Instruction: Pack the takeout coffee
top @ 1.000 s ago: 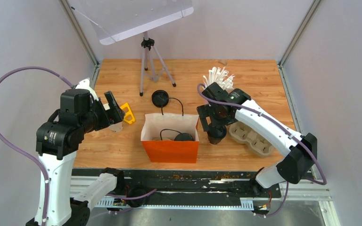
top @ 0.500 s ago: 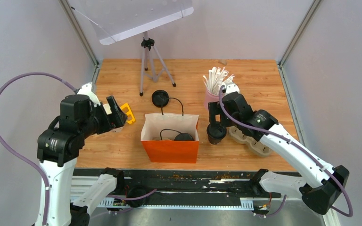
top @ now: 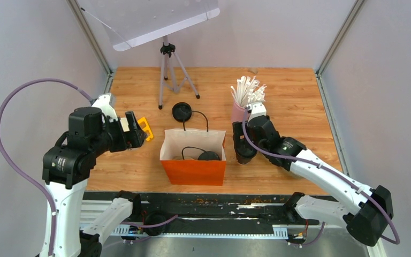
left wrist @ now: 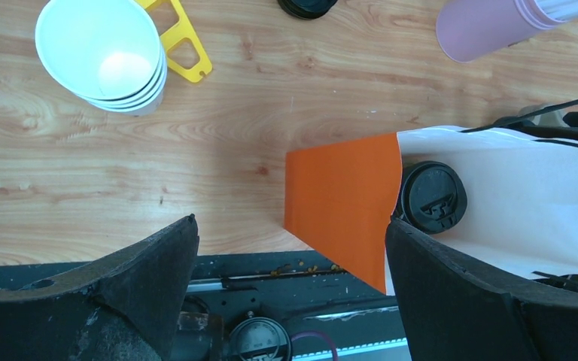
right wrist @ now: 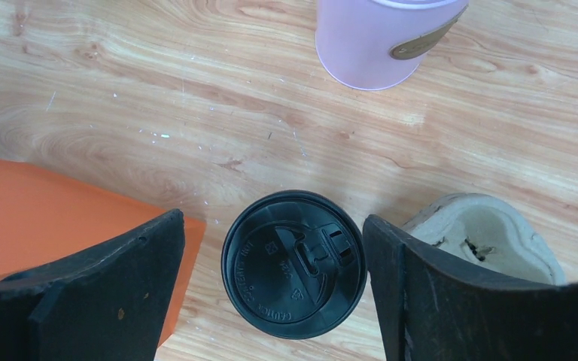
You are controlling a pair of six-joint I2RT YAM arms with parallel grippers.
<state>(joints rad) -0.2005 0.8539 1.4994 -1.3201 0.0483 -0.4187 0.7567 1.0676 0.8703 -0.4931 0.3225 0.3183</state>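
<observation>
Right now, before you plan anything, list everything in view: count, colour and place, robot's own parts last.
bag: one, orange, table centre.
lidded cup: one, black lid, inside the bag.
second lidded cup: one, black lid, standing right of the bag.
loose lid: one, black, behind the bag.
open cups: one nested stack, white, left of the bag.
yellow piece: one, beside the stack.
straw cup: one, pink, behind the second cup.
pulp tray: one, brown, right of the second cup.
tripod: one, grey, table's back.
left tool: one, black, open, over the table's left.
right tool: one, black, open, above the second cup.
</observation>
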